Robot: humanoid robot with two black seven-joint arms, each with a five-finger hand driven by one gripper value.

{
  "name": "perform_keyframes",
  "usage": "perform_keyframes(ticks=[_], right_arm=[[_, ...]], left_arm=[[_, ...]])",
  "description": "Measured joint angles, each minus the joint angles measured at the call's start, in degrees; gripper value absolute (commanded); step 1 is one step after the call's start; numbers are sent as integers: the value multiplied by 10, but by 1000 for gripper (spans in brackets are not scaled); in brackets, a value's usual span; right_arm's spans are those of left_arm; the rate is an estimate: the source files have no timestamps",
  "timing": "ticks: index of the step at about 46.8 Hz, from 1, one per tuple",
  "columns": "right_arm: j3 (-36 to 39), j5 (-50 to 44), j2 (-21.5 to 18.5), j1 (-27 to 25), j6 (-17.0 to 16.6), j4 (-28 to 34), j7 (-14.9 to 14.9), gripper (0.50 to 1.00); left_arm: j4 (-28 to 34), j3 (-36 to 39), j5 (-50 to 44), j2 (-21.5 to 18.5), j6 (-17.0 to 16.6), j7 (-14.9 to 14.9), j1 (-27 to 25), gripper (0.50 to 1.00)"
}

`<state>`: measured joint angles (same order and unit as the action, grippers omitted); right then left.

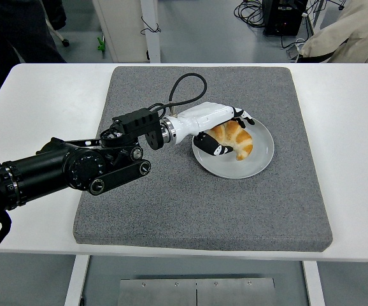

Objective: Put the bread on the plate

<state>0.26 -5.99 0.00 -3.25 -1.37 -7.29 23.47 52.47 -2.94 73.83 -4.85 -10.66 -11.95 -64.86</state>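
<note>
The left hand (225, 131) has its fingers (211, 148) curled around the bread (236, 138), a croissant low over the plate (260, 156) (contact unclear) toward the counter's (349, 127) far edge. It looks light, soft and flaky, best cradled gently around its thick middle.

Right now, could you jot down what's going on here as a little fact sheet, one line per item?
Working hand: left hand, fingers curled around the bread
Bread: croissant, golden brown, over the plate and low on it, still gripped
Plate: round grey plate, on the mat's right half
Mat: grey mat, covering the middle of the table
Table: white table
Other arm: not in view
Task state: bread at the plate, not yet released
</note>
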Motion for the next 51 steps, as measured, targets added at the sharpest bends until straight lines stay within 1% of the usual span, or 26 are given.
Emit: perform_keyframes(ticks=[19,33,46,51], right_arm=[[0,0,0,0,1,0,0,1000],[0,0,0,0,0,0,0,1000],[0,0,0,0,0,0,0,1000],[0,0,0,0,0,0,0,1000]], left_arm=[[-6,6,0,9,-2,-2,17,716],[-6,7,0,10,-2,-2,23,728],[-6,14,0,13,-2,-2,24,749],[-6,15,0,13,-2,-2,25,787]])
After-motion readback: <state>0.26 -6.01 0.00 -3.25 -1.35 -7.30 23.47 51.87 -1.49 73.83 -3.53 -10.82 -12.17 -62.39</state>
